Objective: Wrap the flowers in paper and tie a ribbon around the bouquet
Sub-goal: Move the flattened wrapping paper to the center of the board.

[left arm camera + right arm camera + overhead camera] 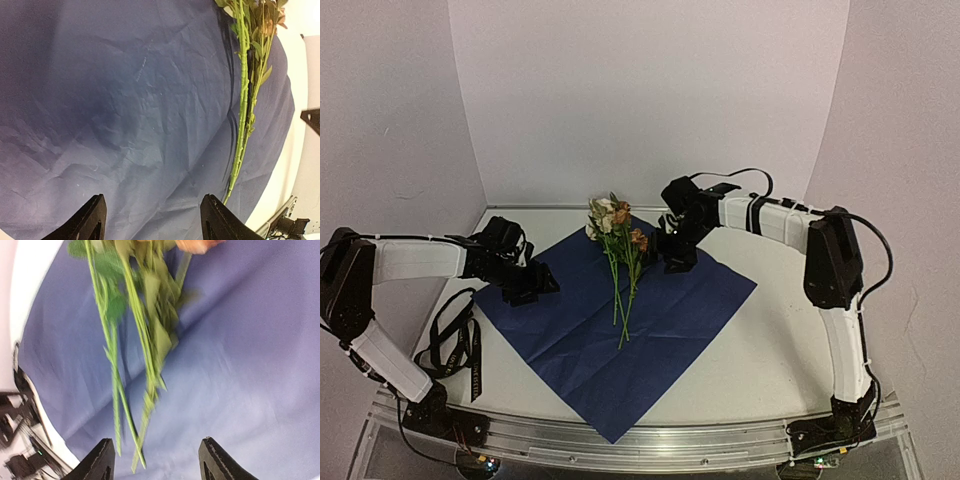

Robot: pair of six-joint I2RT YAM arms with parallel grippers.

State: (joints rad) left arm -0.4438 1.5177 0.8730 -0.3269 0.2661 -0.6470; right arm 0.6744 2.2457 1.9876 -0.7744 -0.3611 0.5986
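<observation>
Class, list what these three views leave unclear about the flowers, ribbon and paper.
Flowers: blooms cut off by top edge, left wrist view; blurred in right wrist view.
Ribbon: lettering too small, top view.
Paper: underside hidden against the table, all views.

Paper (pixel 250 365): blue sheet, creased, lying flat and filling most of the view.
Flowers (pixel 145 330): lie on the paper, thin green stems and leaves running from the top edge down toward the bottom; blurred.
Bloom (pixel 197 245): one orange head, cut off at the top edge.
Right gripper (pixel 157 465): two dark fingertips (pixel 102 462) at the bottom edge, spread apart, nothing clamped between them.
Stem ends: near the view-left fingertip; contact cannot be told.
Table (pixel 20 295): white strip left of the paper.
Lower left: dark hardware (pixel 15 415), too blurred to identify.
</observation>
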